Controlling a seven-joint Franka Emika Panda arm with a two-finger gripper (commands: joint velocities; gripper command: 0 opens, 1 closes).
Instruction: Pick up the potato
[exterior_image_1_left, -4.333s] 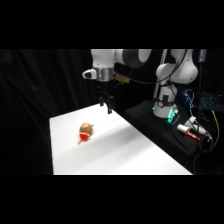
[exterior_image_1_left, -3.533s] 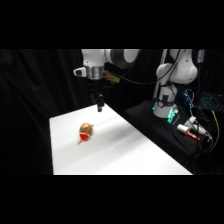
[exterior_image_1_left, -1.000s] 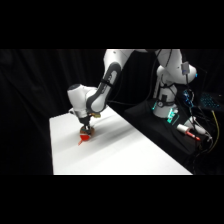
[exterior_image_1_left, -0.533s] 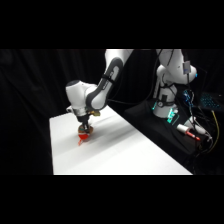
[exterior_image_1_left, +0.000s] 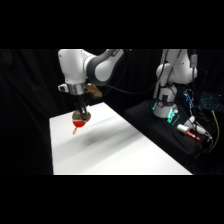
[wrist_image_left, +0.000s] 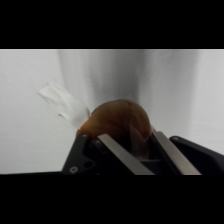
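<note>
From the side, the white table (exterior_image_1_left: 120, 150) lay under me as one bare, pale slab, its far corner toward the dark left of the room. All around it the room was black; only a dark side bench at the right carried a few small lit bits of equipment (exterior_image_1_left: 187, 130), too blurred to name. My base (exterior_image_1_left: 167, 95) stood there, and my arm came across to the table's far left part. My gripper (exterior_image_1_left: 80, 114) hung over that corner, pointing down, with the potato (exterior_image_1_left: 79, 120) between my fingers, its red lower part and thin red tail showing below them. A soft shadow (exterior_image_1_left: 95, 141) lay on the table just beside and below it, apart from the potato, so the potato was off the surface. I counted one potato, one table, one arm.

From my wrist, the table (wrist_image_left: 30, 130) filled the whole background, white with a grey band of shadow across the middle. One piece of white tape or paper (wrist_image_left: 62, 102) stuck out from the potato at the left. My two fingers (wrist_image_left: 120, 152) were closed narrowly against the one brown potato (wrist_image_left: 120, 120), which sat rounded between them.
</note>
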